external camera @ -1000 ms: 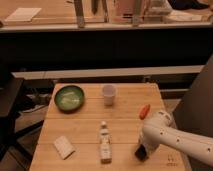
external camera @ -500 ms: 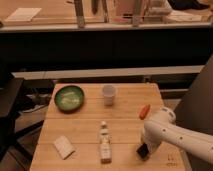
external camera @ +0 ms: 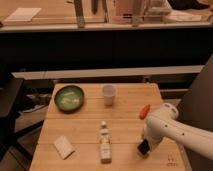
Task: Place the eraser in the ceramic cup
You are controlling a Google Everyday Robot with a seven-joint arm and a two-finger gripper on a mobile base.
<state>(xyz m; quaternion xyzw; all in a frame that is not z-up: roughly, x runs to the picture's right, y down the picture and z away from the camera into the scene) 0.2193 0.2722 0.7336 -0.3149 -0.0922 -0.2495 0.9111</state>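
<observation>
Front and right of the ceramic cup (external camera: 108,94), well apart from it, the gripper (external camera: 145,146) is low above the tabletop (external camera: 125,127), slightly raised over the last second. The dark block at its tip is its own black fingers; whether the eraser is gripped, I cannot tell. Judged so, the gripper has closed and the lift has begun. That spot sits near the tabletop's front and right edges. Toward the cup, bare wood lies between the orange piece (external camera: 144,111) and the white bottle (external camera: 104,145).
</observation>
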